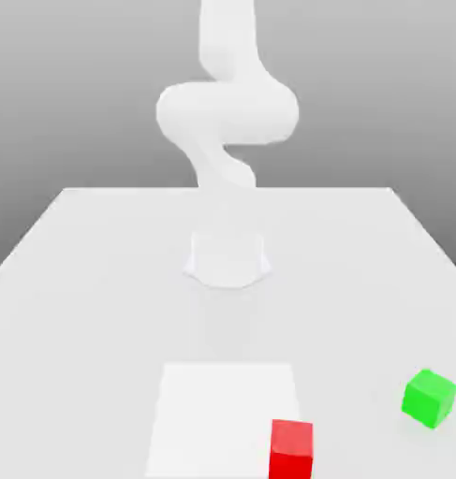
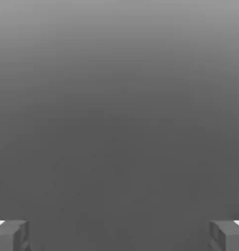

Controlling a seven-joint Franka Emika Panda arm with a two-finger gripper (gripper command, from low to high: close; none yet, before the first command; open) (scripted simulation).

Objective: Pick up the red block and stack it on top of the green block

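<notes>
In the hand view the claw is wide apart, one finger near each side edge, with nothing between them but a plain grey backdrop. Nearest in the exterior view is the red block, at the bottom edge, right of the middle. Its lower part is cut off by that edge. It overlaps the right side of a white patch on the worktop; the patch is a paler, four-sided area that narrows slightly away from the camera. A little farther back, near the exterior view's right edge, is the green block. It is turned so that a corner points toward the camera, and it is well apart from the red block, with bare worktop between. Farther back, around the middle, the base of the white arm meets the worktop. The arm rises past the worktop's far edge and out of the top, against a grey background.
</notes>
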